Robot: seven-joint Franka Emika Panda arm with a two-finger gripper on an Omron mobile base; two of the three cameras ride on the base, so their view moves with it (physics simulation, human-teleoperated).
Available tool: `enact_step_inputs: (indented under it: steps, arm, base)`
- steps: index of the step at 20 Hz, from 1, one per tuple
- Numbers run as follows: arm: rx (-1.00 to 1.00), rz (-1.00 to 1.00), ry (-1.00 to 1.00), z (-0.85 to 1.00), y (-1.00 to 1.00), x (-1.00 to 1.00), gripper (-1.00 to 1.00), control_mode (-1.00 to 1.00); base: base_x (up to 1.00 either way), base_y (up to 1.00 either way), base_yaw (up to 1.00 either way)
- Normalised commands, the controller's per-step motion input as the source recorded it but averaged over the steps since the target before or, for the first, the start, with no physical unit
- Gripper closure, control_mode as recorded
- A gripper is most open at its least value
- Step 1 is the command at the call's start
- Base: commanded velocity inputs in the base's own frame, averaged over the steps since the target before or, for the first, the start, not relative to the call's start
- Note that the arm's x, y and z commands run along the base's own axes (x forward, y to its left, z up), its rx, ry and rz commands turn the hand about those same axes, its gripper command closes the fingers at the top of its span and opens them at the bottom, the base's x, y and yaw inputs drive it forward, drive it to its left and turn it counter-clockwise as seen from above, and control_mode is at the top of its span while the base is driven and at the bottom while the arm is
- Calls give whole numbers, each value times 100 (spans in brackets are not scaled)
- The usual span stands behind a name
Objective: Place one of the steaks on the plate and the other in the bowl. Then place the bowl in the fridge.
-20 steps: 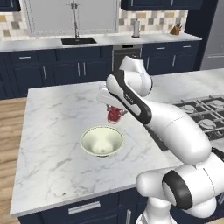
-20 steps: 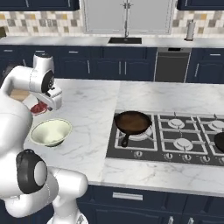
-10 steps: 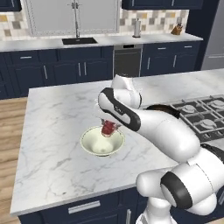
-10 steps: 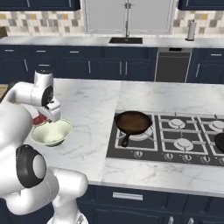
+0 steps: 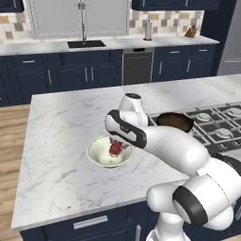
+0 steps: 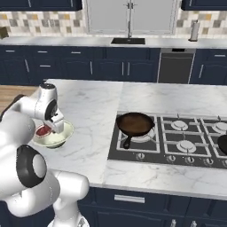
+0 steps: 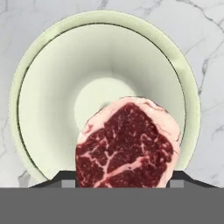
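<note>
Marble island counter, white with grey veining, sits in a kitchen of navy cabinets with a tiled backsplash. Wood floor shows at the island's left in the left base view. Sink with faucet sits under a window on the back counter, stainless dishwasher beside it. Gas cooktop with black grates is set into the island; a black long-handled skillet rests on its near-left burner. Grey fridge edge is at the far right of the left base view.

Bowl is cream-white, round and deep, with a smooth pale interior and a slightly flared rim, standing on the marble around the middle of the island's depth. In the hand view the bowl sits directly under the camera.

Steak is red with pale whitish marbling and a pink-white fatty edge, roughly oval. It hangs over the bowl's middle, partly inside the rim in the left base view.

Gripper points down into the bowl with the steak between its fingers, closed on the meat. Finger tips show on either side of the steak in the hand view. Whether the steak touches the bowl's floor cannot be told. In the right base view the gripper is over the bowl.
</note>
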Motion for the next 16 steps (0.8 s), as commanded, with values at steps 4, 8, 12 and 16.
enact_step_inputs:
  steps: [4, 8, 12, 16]
  arm:
    - [-3, -3, 6, -46, 6, 37, 100, -100]
    - [-2, -5, 8, -30, 13, 19, 100, -100]
    - [-1, -5, 10, -10, 13, 19, 100, -100]
    - [-2, -3, 9, -18, 4, 22, 100, -100]
  base:
    - [0, 0, 0]
    - [0, 0, 0]
    - [0, 0, 0]
    - [0, 0, 0]
